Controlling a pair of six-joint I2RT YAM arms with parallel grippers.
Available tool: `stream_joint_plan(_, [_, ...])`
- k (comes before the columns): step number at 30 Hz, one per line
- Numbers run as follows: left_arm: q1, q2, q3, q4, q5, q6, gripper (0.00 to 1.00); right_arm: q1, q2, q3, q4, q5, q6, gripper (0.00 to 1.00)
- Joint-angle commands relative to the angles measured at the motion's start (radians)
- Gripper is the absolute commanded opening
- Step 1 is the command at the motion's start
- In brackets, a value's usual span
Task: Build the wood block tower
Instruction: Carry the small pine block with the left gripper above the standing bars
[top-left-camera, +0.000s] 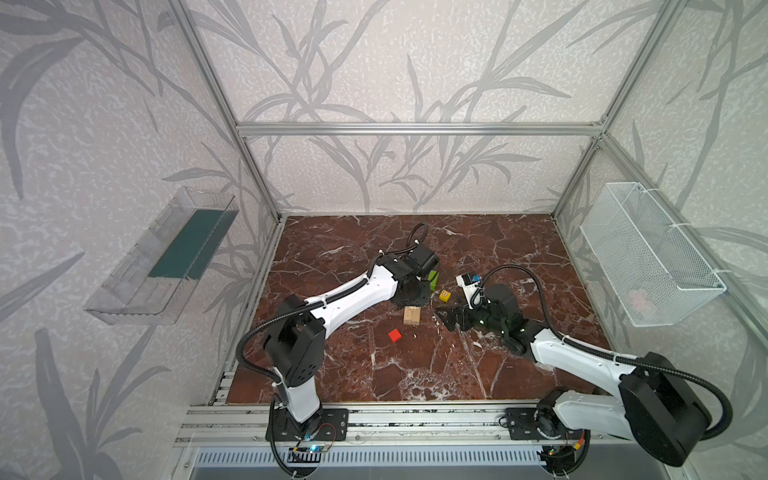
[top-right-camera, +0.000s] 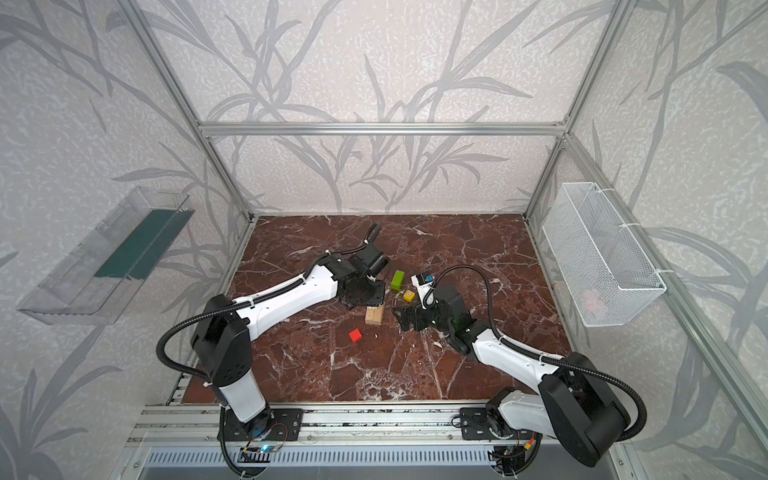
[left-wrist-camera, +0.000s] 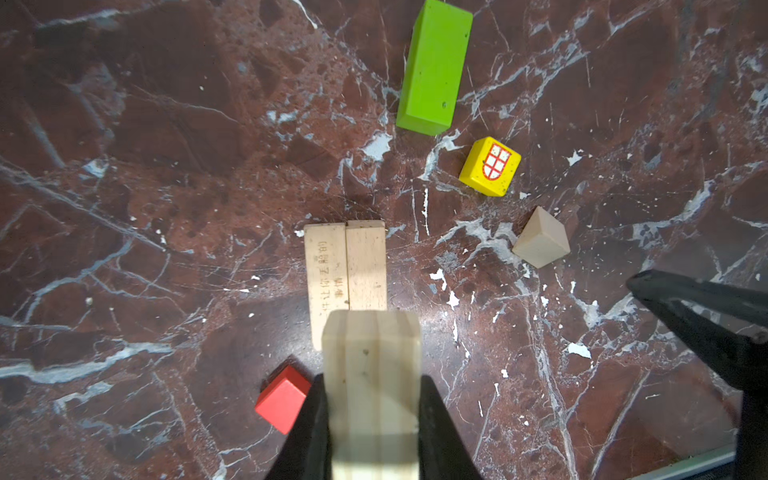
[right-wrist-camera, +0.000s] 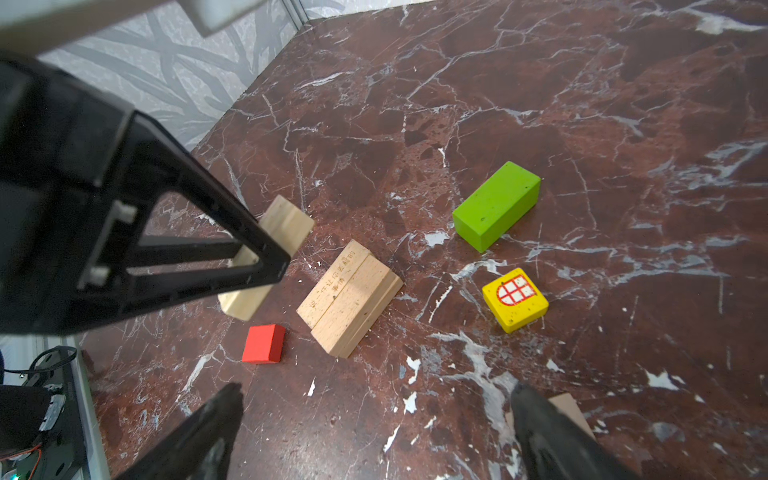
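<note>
**woodstacker:** So where is everything laid out on the bench (top-left-camera: 415, 374)? And can the claws be made out at all?

**gripnerd:** Yep, both can be seen. The left gripper (left-wrist-camera: 374, 415) is pinched tight on a single pale wooden block, which is held up off the bench. It's carried close to the two flat planks (left-wrist-camera: 347, 270), which are laid side by side and touching, roughly mid-bench. Printed characters can be seen on one of them.

**woodstacker:** And the right one?

**gripnerd:** The right gripper (right-wrist-camera: 374, 432) is spread wide with nothing caught between its fingers. It's kept up off the bench, toward the right edge from the flat planks. A small plain wood piece (left-wrist-camera: 540, 239) is found just beside one finger — it isn't touched.

**woodstacker:** And the coloured ones?

**gripnerd:** All are lying loose, nothing stacked. The green bar (top-right-camera: 397, 279) is laid flat on the back-edge side of the flat planks. The yellow cube (top-right-camera: 409, 295) — a red-and-white window is painted on top — is set between the bar and the small piece. The red cube (top-right-camera: 355, 335) is parked on the front-edge side of the flat planks, apart from them.
</note>
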Motion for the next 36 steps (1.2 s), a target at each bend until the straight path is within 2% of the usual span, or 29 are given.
stream_joint_plan(1, [-0.006, 0.048, 0.042, -0.051, -0.013, -0.027, 0.09, -0.009, -0.010, -0.017, 0.015, -0.014, 0.013, 1.00])
stream_joint_plan(20, [-0.005, 0.195, 0.108, -0.067, -0.064, -0.010, 0.05, -0.019, -0.021, -0.028, 0.024, 0.006, 0.021, 1.00])
stream_joint_plan(36, [-0.002, 0.232, 0.120, -0.072, -0.078, -0.012, 0.05, -0.020, -0.032, -0.031, 0.019, 0.017, 0.018, 1.00])
